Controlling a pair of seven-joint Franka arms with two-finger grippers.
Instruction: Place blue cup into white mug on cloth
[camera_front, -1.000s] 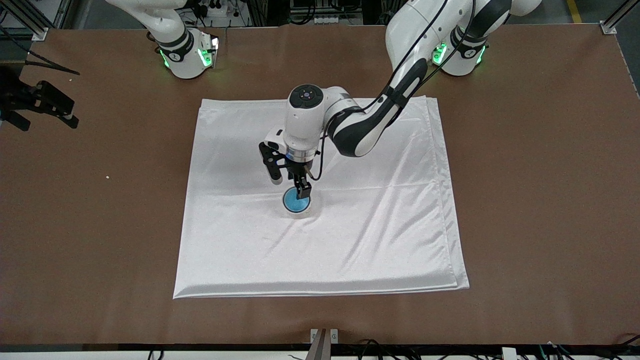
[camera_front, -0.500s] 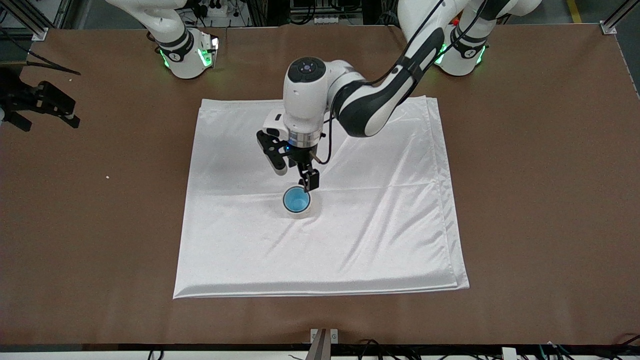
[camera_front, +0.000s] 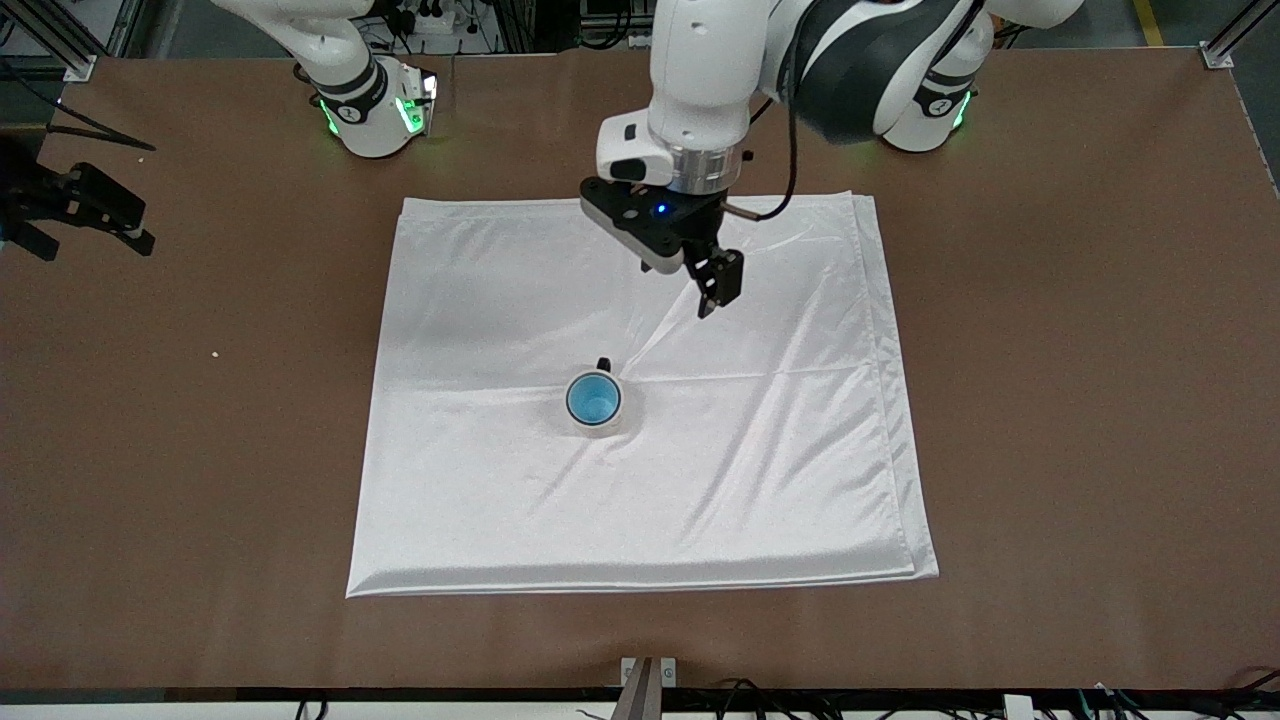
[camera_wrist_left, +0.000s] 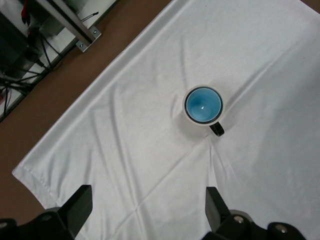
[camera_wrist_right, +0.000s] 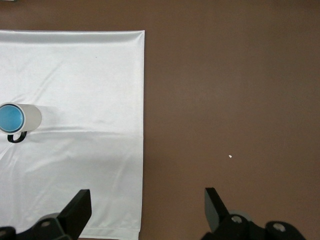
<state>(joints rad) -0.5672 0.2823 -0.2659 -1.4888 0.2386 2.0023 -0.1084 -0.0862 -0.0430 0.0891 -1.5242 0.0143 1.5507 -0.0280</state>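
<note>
Fingers wide apart and empty on both grippers. Landmark for these notes: the white mug (camera_front: 594, 400).

Right gripper (camera_front: 75, 215): hangs over the bare brown worktop (camera_front: 200, 400) at the right arm's end, well apart from the mug and off the cloth (camera_front: 750, 480). Its wrist view shows both fingers (camera_wrist_right: 75, 212) spread, nothing between them, and the mug small at the frame's edge. This arm waits.

White mug: upright on the cloth, roughly mid-sheet, black handle (camera_front: 603, 364) on its side farther from the front camera. Blue cup (camera_front: 593, 399) sits inside it, bright blue interior ringed by the mug's rim; same nesting reads plainly in the left wrist view (camera_wrist_left: 203, 106).

Left gripper (camera_front: 690, 285): up in the air over the cloth, above a spot toward the left arm's base from the mug, touching nothing. The mug lies ahead of the fingers, not between them.

Judgement: placement looks done, cup seated and level. Step in hand is the retreat. Next move calls only for clearing the left arm away without snagging the cloth; no regrasp seems needed.
</note>
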